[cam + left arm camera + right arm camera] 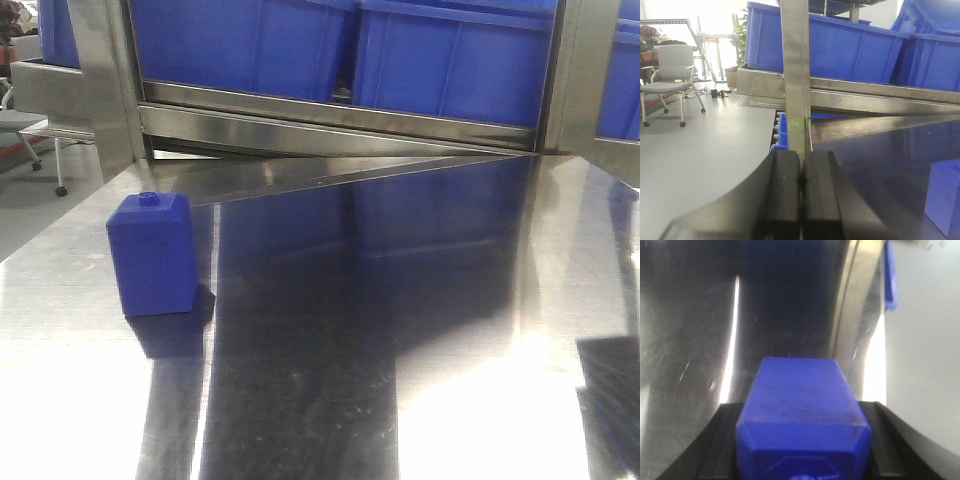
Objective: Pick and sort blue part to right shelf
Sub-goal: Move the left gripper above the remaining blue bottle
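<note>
The right fingers (715, 450) are clenched on a held part (800, 390), one black finger on each side of its blue body. It hangs well above the worktop (400, 300), close to an edge with grey floor beyond it. The front view does not show this part or the right arm.

The left fingers (782, 200) are pressed together with nothing between them. They point toward the rack upright (795, 75) at the back left corner.

A loose part (152, 255) stands upright near the left edge of the worktop, toward the back. Nothing is touching it.

I judge the pick done for the held part, with the carry and the placing on the right shelf left to do. The bins (440, 60) fill the rack along the back edge, but I cannot tell which level or bay is the target. If the loose part also needs sorting, it has not yet been picked.
</note>
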### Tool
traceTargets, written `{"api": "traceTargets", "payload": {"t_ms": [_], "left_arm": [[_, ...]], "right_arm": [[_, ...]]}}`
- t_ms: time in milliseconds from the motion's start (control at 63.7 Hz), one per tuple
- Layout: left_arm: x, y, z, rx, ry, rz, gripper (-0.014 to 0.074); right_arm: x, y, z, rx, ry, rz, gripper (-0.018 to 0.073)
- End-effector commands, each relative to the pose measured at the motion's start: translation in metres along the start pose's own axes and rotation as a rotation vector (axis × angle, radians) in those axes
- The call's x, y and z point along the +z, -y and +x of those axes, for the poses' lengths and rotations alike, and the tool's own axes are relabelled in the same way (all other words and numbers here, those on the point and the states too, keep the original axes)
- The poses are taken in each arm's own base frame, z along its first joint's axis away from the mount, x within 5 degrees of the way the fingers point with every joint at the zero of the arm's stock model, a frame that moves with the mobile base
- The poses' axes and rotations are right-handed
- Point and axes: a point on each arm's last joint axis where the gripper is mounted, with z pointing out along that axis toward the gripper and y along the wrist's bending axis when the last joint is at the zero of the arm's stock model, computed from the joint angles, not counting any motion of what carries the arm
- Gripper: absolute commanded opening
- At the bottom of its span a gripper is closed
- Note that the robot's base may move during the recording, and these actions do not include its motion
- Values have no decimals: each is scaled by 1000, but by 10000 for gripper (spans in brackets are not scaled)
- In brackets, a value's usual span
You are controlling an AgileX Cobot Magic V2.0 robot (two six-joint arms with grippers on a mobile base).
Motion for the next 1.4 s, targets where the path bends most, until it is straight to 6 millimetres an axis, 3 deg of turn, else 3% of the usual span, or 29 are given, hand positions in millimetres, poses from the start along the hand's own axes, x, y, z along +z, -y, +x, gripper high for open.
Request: {"api": "traceTargets", "payload": {"t_ms": [0, 392, 612, 753, 1381], "left_arm": [[-2, 0, 0, -12, 81, 0, 134], [-2, 0, 0, -12, 81, 0, 134], [-2, 0, 0, -12, 81, 0, 134], [-2, 0, 0, -12, 81, 0, 134], [-2, 0, 0, -12, 81, 0, 134]], "right_arm": [[-21, 2, -11, -9, 260, 0, 396], [-74, 4, 46, -27, 484, -3, 396], [-102, 4, 67, -27, 634, -7, 396], [-111, 4, 70, -27, 682, -8, 396], [-111, 4, 70, -27, 679, -7, 396]]}}
